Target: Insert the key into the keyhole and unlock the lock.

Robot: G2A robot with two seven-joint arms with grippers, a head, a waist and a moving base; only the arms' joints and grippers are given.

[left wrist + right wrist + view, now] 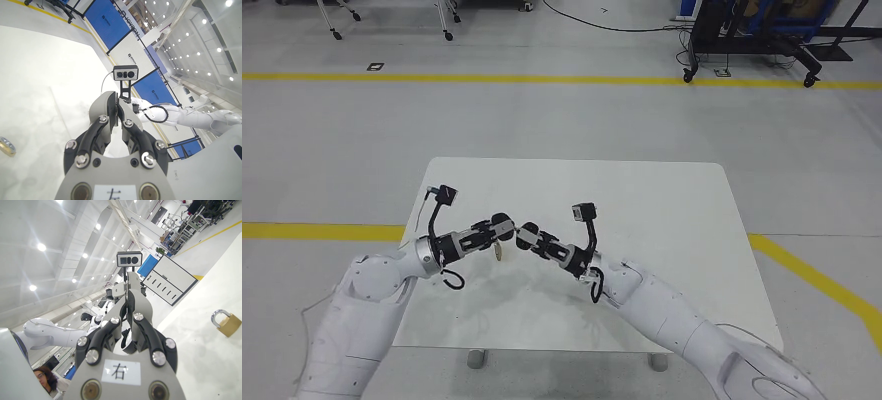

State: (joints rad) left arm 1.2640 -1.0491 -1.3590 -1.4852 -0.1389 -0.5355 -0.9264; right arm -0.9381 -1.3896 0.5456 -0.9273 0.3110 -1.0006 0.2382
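A brass padlock [500,251] with a silver shackle stands upright on the white table [642,200], just in front of where the two arms meet. My left gripper [505,227] and right gripper [526,235] hover tip to tip above the table's middle. The left gripper [115,106] has its pads pressed together, and the padlock [6,146] stands off to its side. The right gripper [127,294] has its pads close together too, the padlock [226,324] resting on the table [208,361] beside it. Whether a key is pinched between either pair of pads I cannot tell.
The tabletop carries nothing else; its far edge [572,160] and right edge [747,260] lie well away from the grippers. Yellow floor lines [542,78] and wheeled racks [752,45] sit beyond the table.
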